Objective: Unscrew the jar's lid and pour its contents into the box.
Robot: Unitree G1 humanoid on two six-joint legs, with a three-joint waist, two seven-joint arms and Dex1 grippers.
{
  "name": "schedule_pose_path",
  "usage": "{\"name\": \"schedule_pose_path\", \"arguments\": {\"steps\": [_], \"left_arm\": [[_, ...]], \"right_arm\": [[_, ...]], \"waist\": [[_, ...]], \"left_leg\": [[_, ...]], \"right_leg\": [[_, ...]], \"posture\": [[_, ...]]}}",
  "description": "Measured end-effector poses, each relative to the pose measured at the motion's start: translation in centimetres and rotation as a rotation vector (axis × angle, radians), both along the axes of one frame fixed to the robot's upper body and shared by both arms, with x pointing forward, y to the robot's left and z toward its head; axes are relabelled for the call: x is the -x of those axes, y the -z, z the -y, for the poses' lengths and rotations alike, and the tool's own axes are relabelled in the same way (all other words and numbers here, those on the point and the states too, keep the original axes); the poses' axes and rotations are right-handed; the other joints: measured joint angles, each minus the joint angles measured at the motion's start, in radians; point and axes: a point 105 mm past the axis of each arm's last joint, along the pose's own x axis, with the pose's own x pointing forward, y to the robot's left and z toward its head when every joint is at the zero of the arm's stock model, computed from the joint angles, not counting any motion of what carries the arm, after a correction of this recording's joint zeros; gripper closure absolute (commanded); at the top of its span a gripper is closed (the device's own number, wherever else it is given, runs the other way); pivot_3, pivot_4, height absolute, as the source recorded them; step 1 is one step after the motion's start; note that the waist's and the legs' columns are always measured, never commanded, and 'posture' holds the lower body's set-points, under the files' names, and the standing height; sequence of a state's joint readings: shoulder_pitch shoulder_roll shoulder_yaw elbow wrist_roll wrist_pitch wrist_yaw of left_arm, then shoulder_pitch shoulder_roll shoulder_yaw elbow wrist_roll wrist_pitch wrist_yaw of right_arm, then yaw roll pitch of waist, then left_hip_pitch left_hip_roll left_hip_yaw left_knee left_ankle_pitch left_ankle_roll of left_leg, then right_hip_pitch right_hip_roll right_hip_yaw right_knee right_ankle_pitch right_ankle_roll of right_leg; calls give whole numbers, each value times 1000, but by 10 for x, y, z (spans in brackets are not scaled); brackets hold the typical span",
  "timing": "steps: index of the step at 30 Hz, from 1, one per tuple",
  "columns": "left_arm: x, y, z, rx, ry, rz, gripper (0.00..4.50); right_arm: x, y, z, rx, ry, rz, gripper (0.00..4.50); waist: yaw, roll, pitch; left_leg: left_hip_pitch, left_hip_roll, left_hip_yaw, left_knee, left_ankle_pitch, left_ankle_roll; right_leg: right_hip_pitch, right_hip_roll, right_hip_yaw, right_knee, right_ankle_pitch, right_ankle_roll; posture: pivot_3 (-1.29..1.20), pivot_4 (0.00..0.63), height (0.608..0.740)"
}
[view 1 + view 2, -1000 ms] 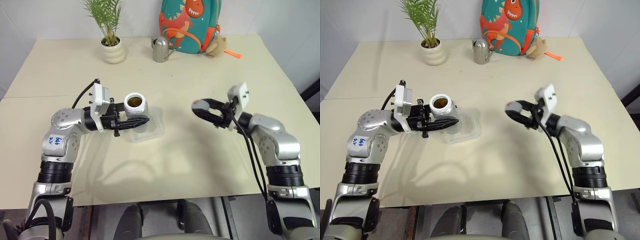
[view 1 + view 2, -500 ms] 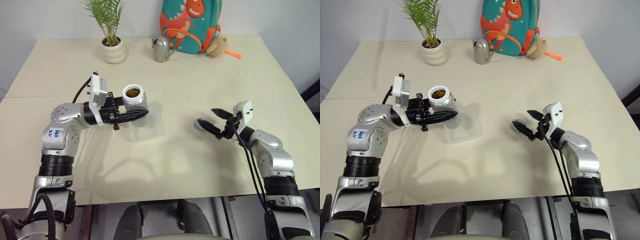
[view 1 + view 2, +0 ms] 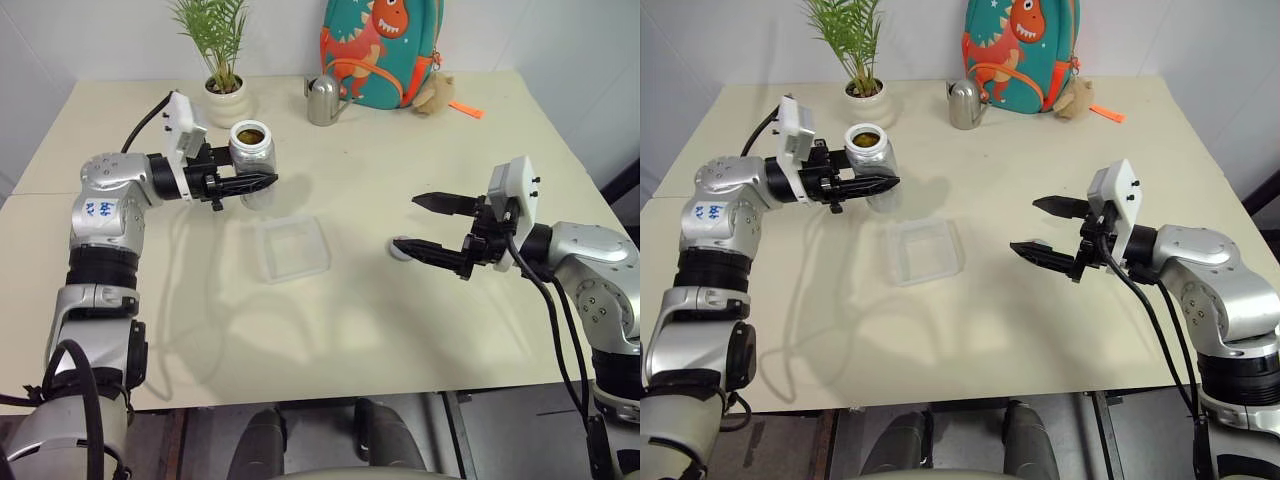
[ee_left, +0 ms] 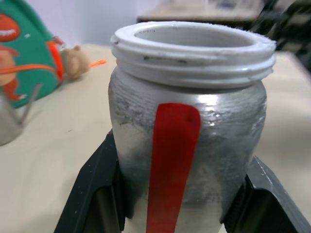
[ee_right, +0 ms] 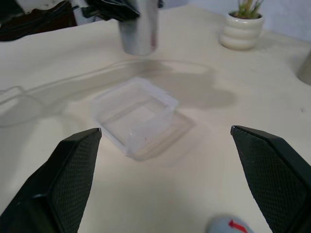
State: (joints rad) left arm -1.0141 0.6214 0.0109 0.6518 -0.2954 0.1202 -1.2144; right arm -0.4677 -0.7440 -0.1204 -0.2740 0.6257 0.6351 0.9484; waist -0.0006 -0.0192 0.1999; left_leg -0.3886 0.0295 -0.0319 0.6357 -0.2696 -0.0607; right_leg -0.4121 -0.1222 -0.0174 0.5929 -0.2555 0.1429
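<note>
I had the left gripper [image 3: 262, 182] clamped on the open jar [image 3: 250, 152], upright, raised beyond the box [image 3: 292, 248] on the counter [image 3: 360, 330]; right gripper [image 3: 430, 226] jaws wide apart above the lid [image 3: 402, 247].

We can make out blue handwritten characters on a white sticker [image 3: 103, 208] stuck to the silver upper segment of the left arm [image 3: 105, 215], but we cannot read what they say. We find no other legible text, brand or number on anything else.
</note>
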Motion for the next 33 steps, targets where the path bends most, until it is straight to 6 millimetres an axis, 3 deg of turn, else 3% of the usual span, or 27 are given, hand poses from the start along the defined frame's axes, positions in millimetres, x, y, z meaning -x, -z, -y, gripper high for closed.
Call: {"name": "schedule_pose_path", "arguments": {"steps": [3,9,13,18,21,25,30,33], "left_arm": [[-11,6,-12,-116,-112,73,2580],[-20,-11,-18,-383,-304,631,2580],[-17,-7,-11,-511,-380,978,2580],[1,-5,1,-727,-333,1539,2580],[6,7,18,-759,-231,1800,2580],[4,23,27,-805,-117,2007,2580],[11,1,39,-748,-78,2246,2580],[10,2,38,-748,-60,2290,2580]], "right_arm": [[-1,2,1,3,17,-3,10],[0,12,4,-8,58,-28,10],[-1,12,2,-24,73,-20,10],[-2,11,-1,-44,74,-16,10],[-4,8,-6,-69,73,-4,10],[-4,8,-12,-90,62,-4,10],[-5,9,-15,-110,57,-9,10],[-5,9,-17,-116,54,-11,10]], "waist": [[0,0,0],[7,0,0],[9,0,0],[13,0,0],[25,0,0],[30,0,0],[28,0,0],[22,0,0]], "left_leg": [[-1,0,1,0,0,0],[-2,0,2,0,0,-1],[-2,0,3,0,-1,-1],[-1,0,3,0,-2,1],[0,0,4,0,-2,1],[-1,0,4,0,-2,1],[-2,0,5,-1,-3,2],[-1,0,7,-2,-3,2]], "right_leg": [[-1,0,0,-2,0,0],[-1,0,1,-3,0,1],[-1,0,1,-2,1,2],[-1,0,3,-1,1,3],[-1,0,3,0,1,3],[-2,0,3,-1,1,3],[-2,0,3,-2,1,3],[-3,0,4,-2,1,3]], "posture": [[0,150,740],[0,150,740],[0,150,740],[0,150,740],[0,150,740],[0,150,740],[0,150,740],[0,150,740]]}}
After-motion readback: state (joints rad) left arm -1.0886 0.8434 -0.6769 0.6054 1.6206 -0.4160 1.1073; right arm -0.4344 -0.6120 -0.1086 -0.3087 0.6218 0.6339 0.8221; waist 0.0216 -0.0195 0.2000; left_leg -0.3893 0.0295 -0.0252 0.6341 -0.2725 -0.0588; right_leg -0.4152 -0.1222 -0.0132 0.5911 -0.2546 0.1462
